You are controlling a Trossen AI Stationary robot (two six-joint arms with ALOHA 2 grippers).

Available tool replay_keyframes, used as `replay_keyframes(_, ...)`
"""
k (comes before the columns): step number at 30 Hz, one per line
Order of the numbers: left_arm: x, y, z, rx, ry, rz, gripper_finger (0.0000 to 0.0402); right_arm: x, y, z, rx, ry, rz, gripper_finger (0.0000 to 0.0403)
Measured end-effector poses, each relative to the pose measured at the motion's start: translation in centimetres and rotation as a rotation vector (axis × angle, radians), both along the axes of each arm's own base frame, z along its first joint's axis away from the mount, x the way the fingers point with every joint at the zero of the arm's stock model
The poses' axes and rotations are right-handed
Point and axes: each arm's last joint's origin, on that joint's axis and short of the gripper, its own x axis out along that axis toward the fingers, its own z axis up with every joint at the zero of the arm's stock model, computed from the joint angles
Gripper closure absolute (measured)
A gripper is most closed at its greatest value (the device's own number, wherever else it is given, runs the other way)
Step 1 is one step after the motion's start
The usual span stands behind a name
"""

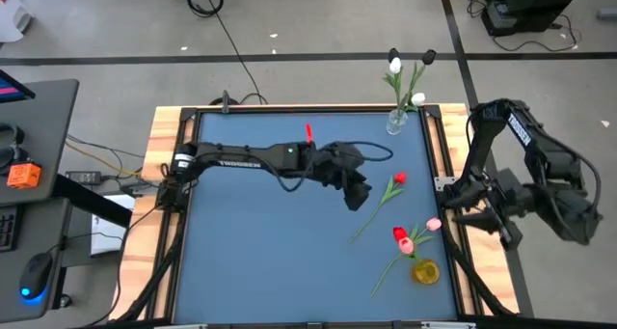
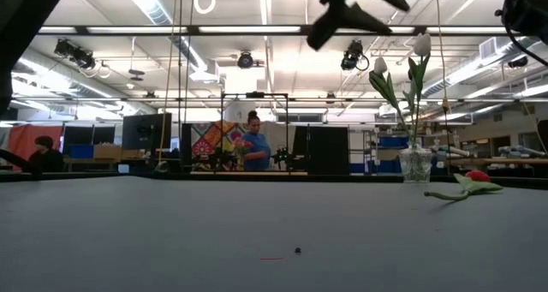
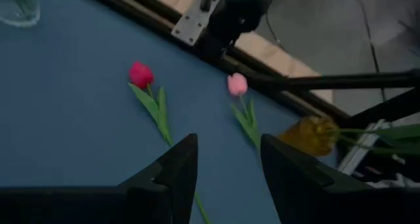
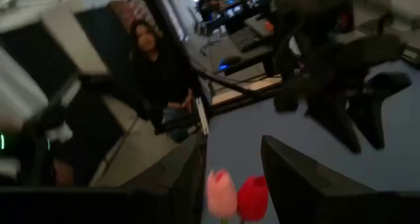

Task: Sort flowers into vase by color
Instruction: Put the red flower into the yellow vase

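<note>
Blue table top (image 1: 260,242) ringed by a workshop, left gripper (image 1: 357,196) parted and empty above a red tulip (image 1: 398,179), right gripper (image 1: 501,228) parted off the edge, white tulips in a glass vase (image 1: 397,122), red and pink tulips in a yellow vase (image 1: 425,270).

wide open blue tabletop on the left, clutter along the right edge

the tabletop (image 1: 260,252) is bare across its left half and its near middle, so a gripper could sweep there freely. the left arm (image 1: 251,157) lies stretched across the far middle, and its left gripper (image 1: 357,196) hangs with fingers apart over the centre, blocking that lane. to its right lies a red tulip (image 1: 397,179). further toward the near right corner, a red and pink pair (image 1: 410,234) and a yellow vase (image 1: 425,270) crowd together. a clear glass vase (image 1: 397,123) holding white tulips (image 1: 394,66) stands at the far edge. the right gripper (image 1: 501,229) sits just off the right rim, fingers apart.
</note>
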Motion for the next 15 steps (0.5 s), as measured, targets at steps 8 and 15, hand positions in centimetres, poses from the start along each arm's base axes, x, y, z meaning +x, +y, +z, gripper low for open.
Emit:
replay_keyframes(8, 3.5, 0.7, -6.7, 0.025, 0.053, 0.039, 0.023, 1.4, -1.2, 0.6, 0.095, 0.003, -0.123, 0.0231)
replay_keyframes(15, 6.5, 1.7, -12.8, 0.076, -0.008, 0.094, 0.023, 2.3, -0.9, 0.7, 0.15, 0.019, -0.167, 0.0231)
